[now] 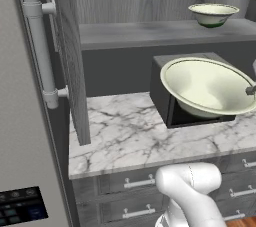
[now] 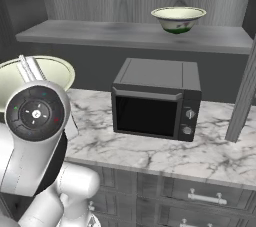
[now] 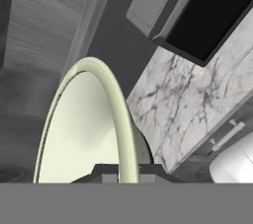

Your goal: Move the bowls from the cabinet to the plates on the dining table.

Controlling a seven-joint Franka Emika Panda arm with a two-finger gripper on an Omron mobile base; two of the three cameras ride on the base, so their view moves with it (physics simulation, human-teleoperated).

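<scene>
Gripper [image 3: 118,171] is clamping its fingers on the rim of one cream-white bowl [image 1: 207,86], which is hanging tilted above the marble counter [image 1: 130,136]. At 12 o'clock, a second bowl [image 2: 178,19] is sitting on the cabinet shelf [image 2: 135,35]; the microwave [image 2: 156,100] is standing below it.

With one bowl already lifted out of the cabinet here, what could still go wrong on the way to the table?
1. The pincer pinches the held bowl only by its thin rim, and the bowl hangs tilted; it may slip or swing loose in transit.
2. The bowl sits close in front of the microwave; a wide swing could knock it.
3. The open cabinet door stands to the left, narrowing the way out.
</scene>
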